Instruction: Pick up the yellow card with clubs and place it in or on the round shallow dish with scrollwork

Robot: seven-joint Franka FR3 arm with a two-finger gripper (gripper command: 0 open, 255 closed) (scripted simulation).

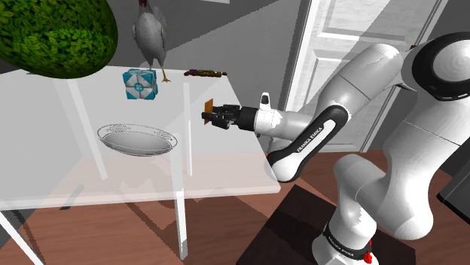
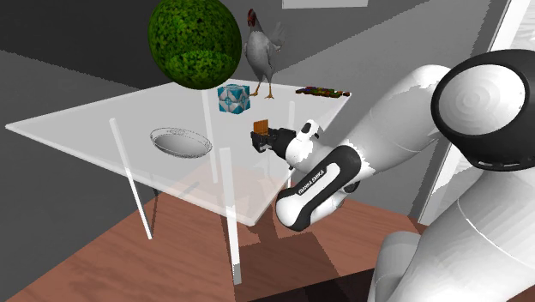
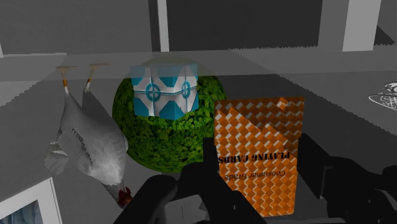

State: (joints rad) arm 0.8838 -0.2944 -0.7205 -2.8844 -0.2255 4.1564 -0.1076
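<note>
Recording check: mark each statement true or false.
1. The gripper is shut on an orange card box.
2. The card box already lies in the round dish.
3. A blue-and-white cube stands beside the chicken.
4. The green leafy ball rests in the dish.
1. True. The gripper clasps the orange card box between its fingers.
2. False. The box is in the gripper, apart from the round dish and to the shoulder view's right of it.
3. True. The blue-and-white cube stands right by the feet of the chicken.
4. False. The green leafy ball is well apart from the dish, toward the table's far side.
</note>
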